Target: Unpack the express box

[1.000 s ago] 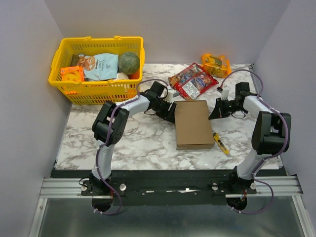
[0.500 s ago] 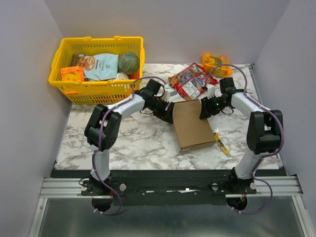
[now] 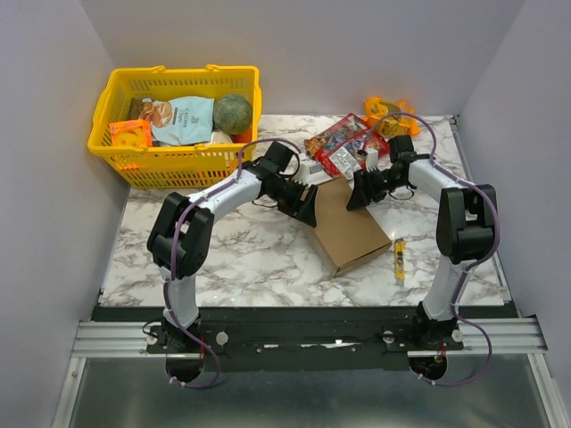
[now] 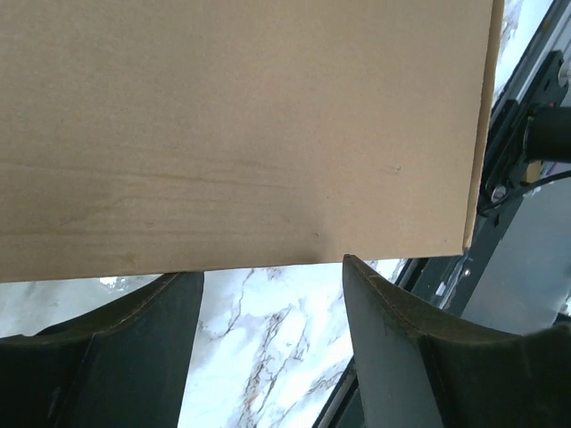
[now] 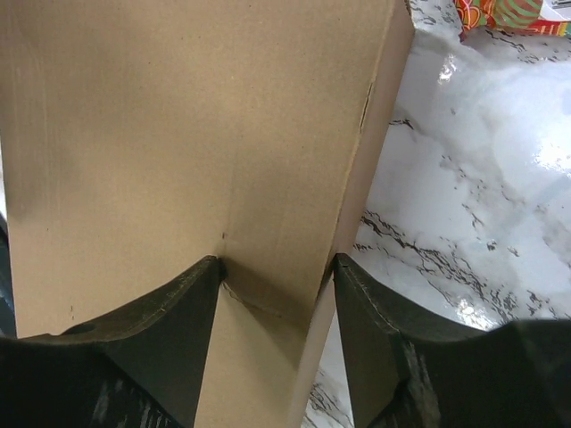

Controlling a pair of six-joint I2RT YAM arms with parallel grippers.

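Note:
The express box (image 3: pixel 357 234), a flat plain brown cardboard mailer, lies closed and skewed on the marble table. My left gripper (image 3: pixel 308 205) sits at its far left corner. In the left wrist view the box (image 4: pixel 241 125) fills the top, and the left gripper (image 4: pixel 272 267) is open, its tips at the box's edge with only marble between them. My right gripper (image 3: pixel 355 192) is at the far right corner. In the right wrist view the right gripper (image 5: pixel 277 263) stands open astride a corner of the box (image 5: pixel 178 125), one finger over the lid, the other beside the side wall.
A yellow basket (image 3: pixel 178 160) with groceries stands at the back left. Red snack bags (image 3: pixel 348 147) and an orange packet (image 3: pixel 388 111) lie behind the box. A yellow cutter (image 3: pixel 399 260) lies right of the box. Grey walls close in both sides.
The right arm swung left to the box's far right corner and its jaws opened. The box turned counter-clockwise. The left gripper stayed at its corner, opening slightly.

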